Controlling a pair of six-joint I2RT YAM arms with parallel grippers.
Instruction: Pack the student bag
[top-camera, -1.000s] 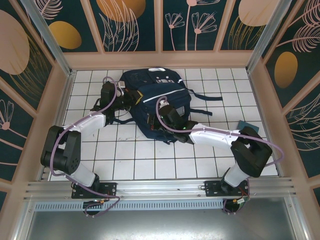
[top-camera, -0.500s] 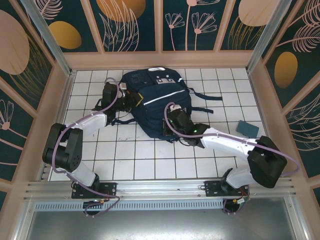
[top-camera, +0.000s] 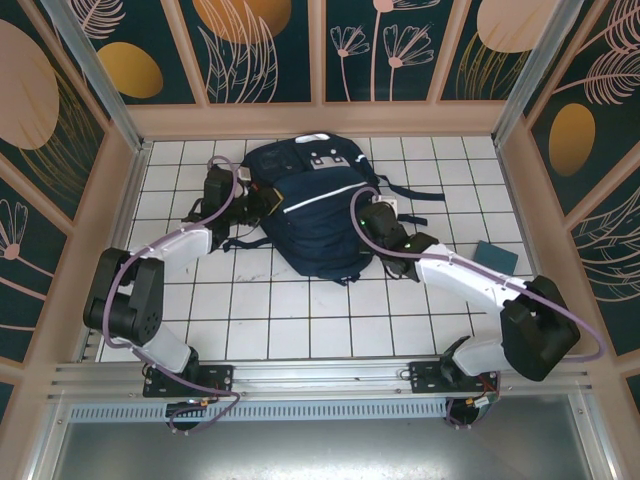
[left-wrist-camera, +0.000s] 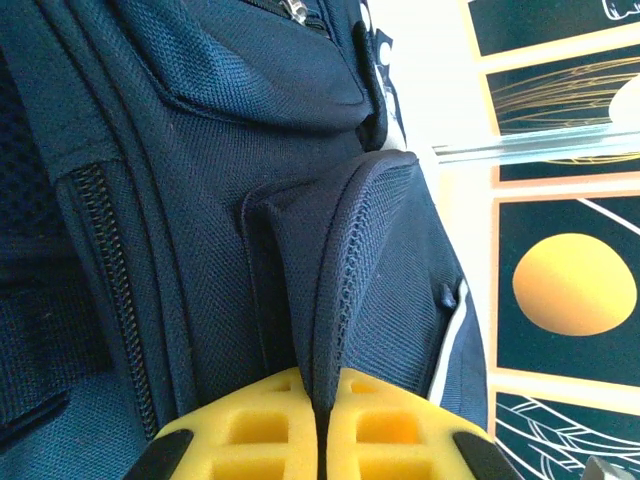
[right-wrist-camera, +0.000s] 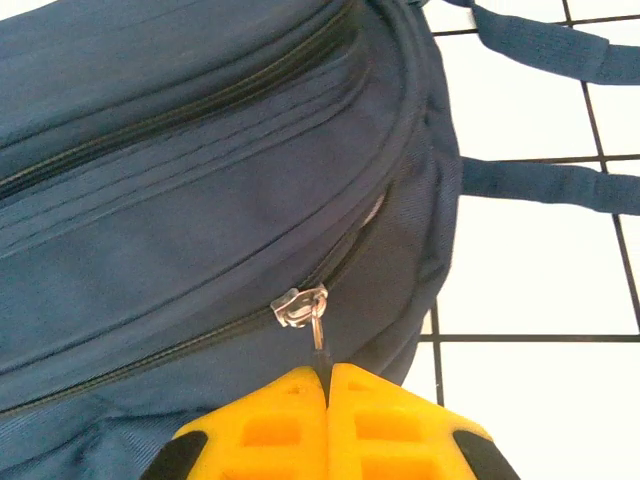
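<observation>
Jaws of left gripper (left-wrist-camera: 318, 405) pinching shut on a fabric fold of the student bag (top-camera: 315, 215), perhaps a side pocket edge, bag lying on white tiles (top-camera: 260, 310) toward the back wall, right gripper (right-wrist-camera: 327, 385) jaws clamping together on its zipper pull (right-wrist-camera: 319, 335).

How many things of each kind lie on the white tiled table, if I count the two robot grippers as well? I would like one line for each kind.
Backpack: 1
Small flat teal item: 1
Grippers: 2 (left gripper, right gripper)
Total: 4
</observation>
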